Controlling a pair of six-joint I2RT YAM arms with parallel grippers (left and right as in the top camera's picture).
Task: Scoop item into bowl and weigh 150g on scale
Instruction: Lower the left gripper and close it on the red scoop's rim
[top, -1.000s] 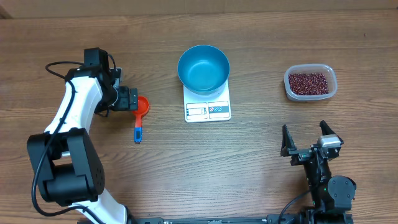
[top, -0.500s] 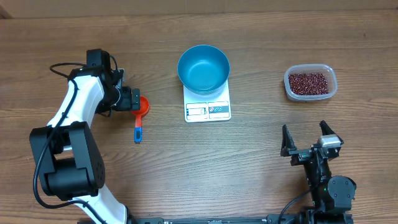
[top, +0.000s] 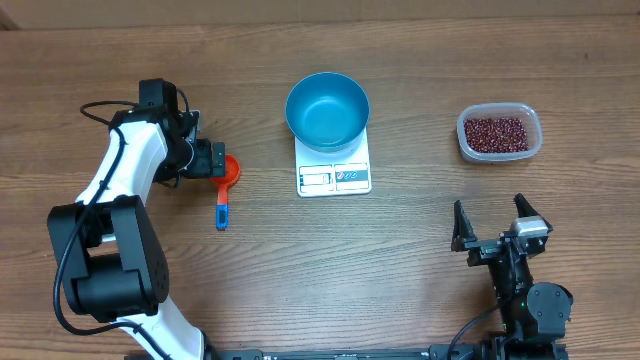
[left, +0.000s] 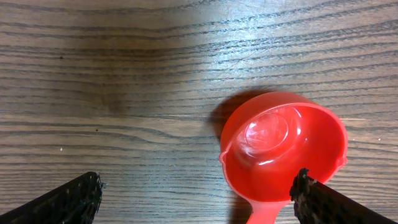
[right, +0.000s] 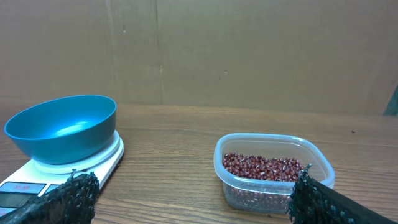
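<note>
- The wooden bench (top: 400, 260) fills the overhead view and carries everything.
- The white left arm (top: 120, 175) rises along the left side of the frame. Its left pincer (top: 212, 160) stands wide with nothing held, low over the bench at centre left.
- The right pincer (top: 492, 225) sits at lower right, also spread wide and empty, well apart from every item.
- The blue bowl (top: 327, 110) stands upright at upper centre, on the far part of the scale, and is empty inside.
- The white scale (top: 334, 176) lies flat under the bowl, its display panel showing just below the bowl in the frame.
- A clear plastic container (top: 466, 140) rests at upper right, well apart from the scale.
- A red scoop (top: 230, 172) with a blue handle grip lies on the bench just right of the left pincer. In the left wrist view its cup is empty and sits by one finger (left: 323, 202); whether they touch cannot be told.
- The dark red beans (top: 496, 131) lie in a loose heap inside the container.
</note>
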